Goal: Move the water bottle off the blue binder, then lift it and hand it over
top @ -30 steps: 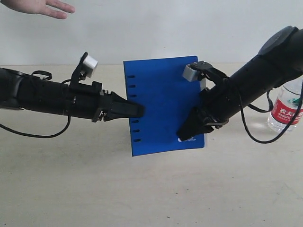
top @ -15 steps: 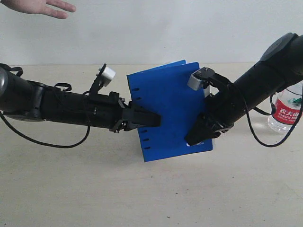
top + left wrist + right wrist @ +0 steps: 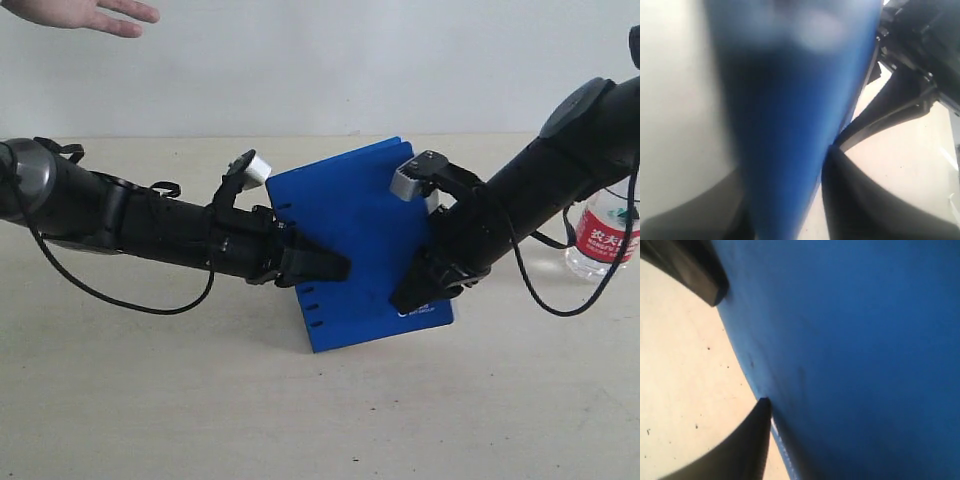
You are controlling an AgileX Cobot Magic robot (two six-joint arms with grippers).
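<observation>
The blue binder (image 3: 360, 230) is standing tilted above the table (image 3: 150, 400), its slotted spine edge facing the left arm and its lower corner dipping toward the tabletop. The left gripper (image 3: 335, 268) is straddling that spine edge, with the cover lying between its fingers (image 3: 865, 205); whether they are pressing on it I cannot tell. The right gripper (image 3: 408, 297) is clamping the opposite lower corner by the white logo, its fingers (image 3: 695, 270) touching the blue cover. The water bottle (image 3: 603, 235) is standing upright on the table at the far right, behind the right arm and well apart from the binder. A person's hand (image 3: 85, 15) is hovering palm-open at the upper left.
</observation>
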